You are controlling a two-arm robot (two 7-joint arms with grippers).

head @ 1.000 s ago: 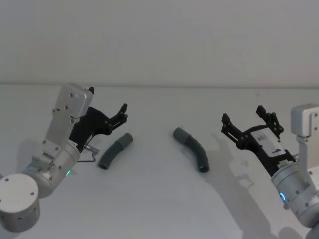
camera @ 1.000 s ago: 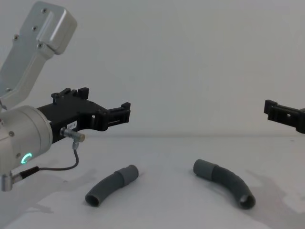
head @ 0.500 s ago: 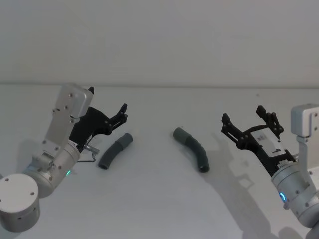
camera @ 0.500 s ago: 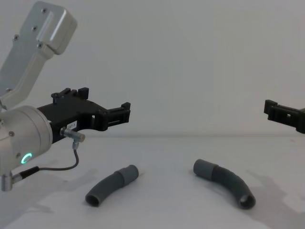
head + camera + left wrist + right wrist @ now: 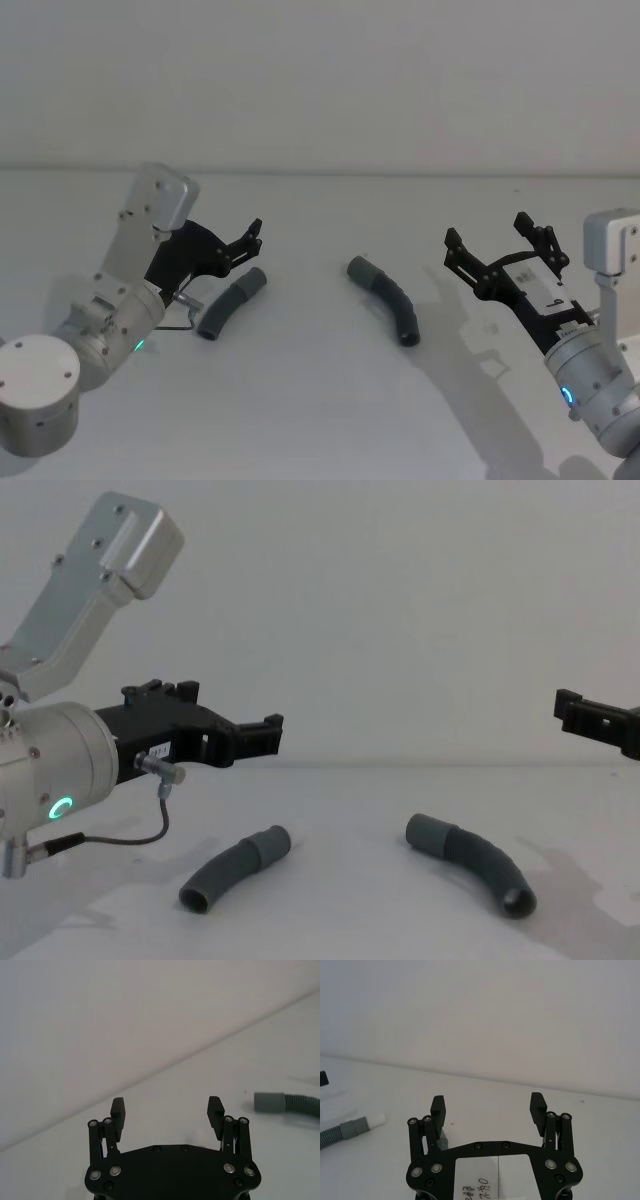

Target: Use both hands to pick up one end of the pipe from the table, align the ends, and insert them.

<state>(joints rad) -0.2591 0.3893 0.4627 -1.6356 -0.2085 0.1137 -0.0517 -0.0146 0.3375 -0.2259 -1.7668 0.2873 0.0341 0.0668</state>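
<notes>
Head view: left tool spread, above pipe piece; right tool spread.

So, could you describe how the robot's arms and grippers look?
The left gripper and right gripper are black, two-fingered, on silver cylindrical wrists. The left has a green ring light and thin cable; the right bears a white label.

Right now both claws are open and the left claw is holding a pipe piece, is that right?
Not quite. The left claw holds nothing. The chest view shows it hanging open above the left pipe piece, which lies on the table. The rest is right: the right claw is open too.
</notes>
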